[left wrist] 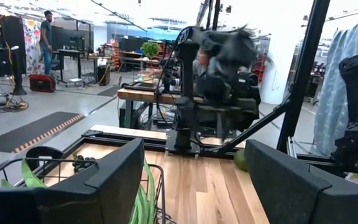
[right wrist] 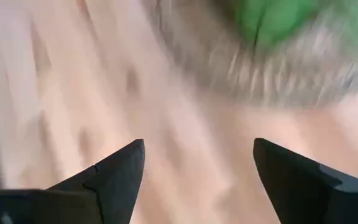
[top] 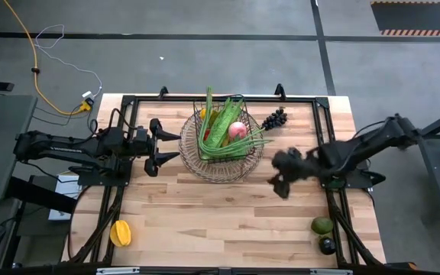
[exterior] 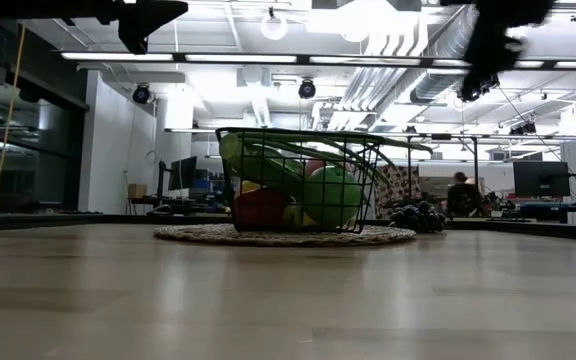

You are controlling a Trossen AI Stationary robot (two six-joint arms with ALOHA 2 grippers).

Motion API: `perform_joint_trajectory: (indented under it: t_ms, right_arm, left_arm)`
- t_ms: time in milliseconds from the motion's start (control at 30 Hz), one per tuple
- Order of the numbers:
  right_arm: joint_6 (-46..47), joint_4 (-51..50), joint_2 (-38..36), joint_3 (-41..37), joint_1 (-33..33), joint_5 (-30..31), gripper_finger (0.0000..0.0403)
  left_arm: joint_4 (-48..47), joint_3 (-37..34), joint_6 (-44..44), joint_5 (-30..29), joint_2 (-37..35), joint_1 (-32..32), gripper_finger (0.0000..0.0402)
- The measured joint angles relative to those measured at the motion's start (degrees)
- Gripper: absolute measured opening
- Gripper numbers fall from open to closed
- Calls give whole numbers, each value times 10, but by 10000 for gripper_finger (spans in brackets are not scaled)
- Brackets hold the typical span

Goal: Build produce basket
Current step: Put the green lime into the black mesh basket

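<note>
The basket (top: pixel 221 156) stood on the far half of the wooden worktop (top: pixel 205 214), a little left of its middle, upright on a wide round woven mat, which lay flat on the wood. It was dark wire mesh with a square gridded body, seen from the low view (exterior: pixel 298 185) as a cage with slightly sloping sides. Long green beans (top: pixel 224 126) lay over other produce in it, their long axes running from the near side of the basket toward the far edge of the worktop, some tips poking out over the far side and a few thin ones trailing toward the right. A pink apple (top: pixel 237 130) lay among them. Dark grapes (top: pixel 274 120) sat on the worktop just beside the mat, on its far right.

An orange-yellow fruit (top: pixel 120 232) lay well apart near the front left corner, and a green avocado (top: pixel 322 225) and a dark round fruit (top: pixel 326 245) lay near the front right.

The left gripper (top: pixel 176 146) hovered just left of the basket, its fingers (left wrist: pixel 114 174) spread open and holding nothing. The right gripper (top: pixel 281 177) hung over the worktop just right of the mat, blurred, its fingers (right wrist: pixel 120 171) also parted and empty.
</note>
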Motion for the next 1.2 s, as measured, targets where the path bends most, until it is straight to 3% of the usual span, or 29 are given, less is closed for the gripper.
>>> perform_joint_trajectory:
  t_ms: [167, 300, 400, 567, 867, 1200]
  right_arm:
    - [204, -175, 95, 57, 100, -129, 291]
    - [268, -217, 160, 76, 160, -246, 291]
    - [304, -229, 198, 78, 190, -297, 291]
    - [343, -227, 248, 78, 220, -338, 291]
    - [326, -253, 328, 78, 253, -398, 291]
    - [291, -294, 378, 78, 263, -417, 291]
  left_arm:
    - [-2, 0, -2, 0, 0, 0, 266]
    - [-7, 0, -7, 0, 2, 0, 266]
    - [-6, 0, -2, 0, 2, 0, 266]
    - [-6, 0, 7, 0, 2, 0, 266]
    - [2, 0, 7, 0, 2, 0, 266]
    - [2, 0, 7, 0, 2, 0, 266]
